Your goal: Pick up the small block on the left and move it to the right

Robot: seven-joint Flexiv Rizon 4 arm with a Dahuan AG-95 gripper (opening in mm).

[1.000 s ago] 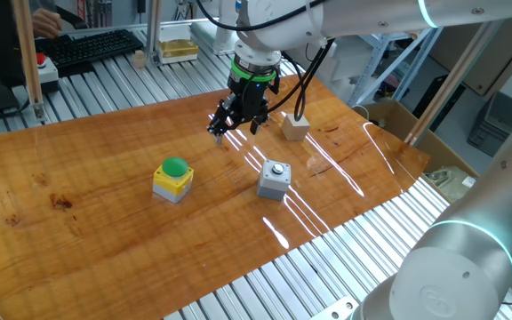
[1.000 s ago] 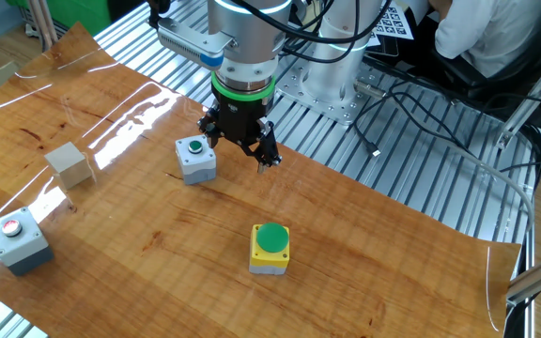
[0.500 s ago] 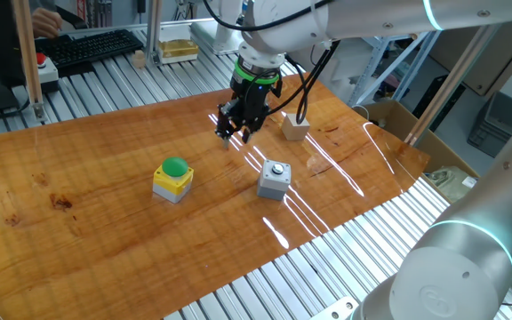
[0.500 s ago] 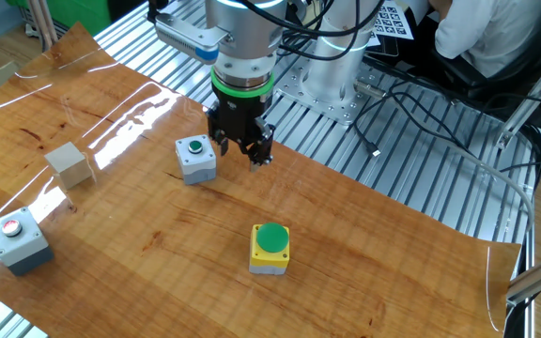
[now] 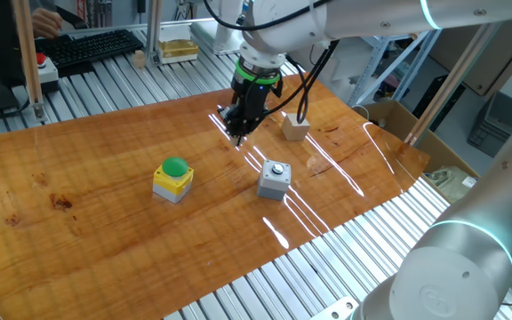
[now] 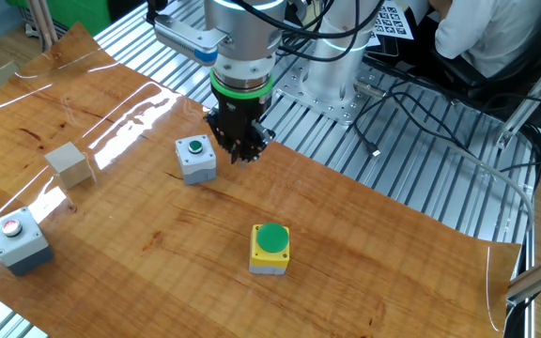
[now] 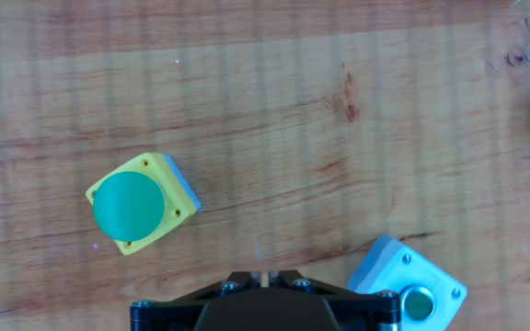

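Note:
The small block [image 5: 295, 125] is a pale wooden cube on the wooden table; in the other fixed view it [image 6: 69, 163] sits at the left. My gripper [image 5: 238, 132] hovers well above the table, apart from the block, which lies a short way to its right in this view. In the other fixed view my gripper [image 6: 242, 156] is beside a grey button box, well right of the block. Its fingers are closed together with nothing between them, as the hand view [image 7: 263, 273] shows. The block does not show clearly in the hand view.
A grey box with a top button [image 5: 274, 180] [image 6: 196, 158] [image 7: 405, 285] stands close to the gripper. A yellow box with a green dome [image 5: 173, 179] [image 6: 270, 249] [image 7: 139, 202] stands further off. A second grey box with a red button [image 6: 19, 239] sits near the table edge.
The fingers were spread open a second ago and have closed together on nothing. The hand has come down slightly.

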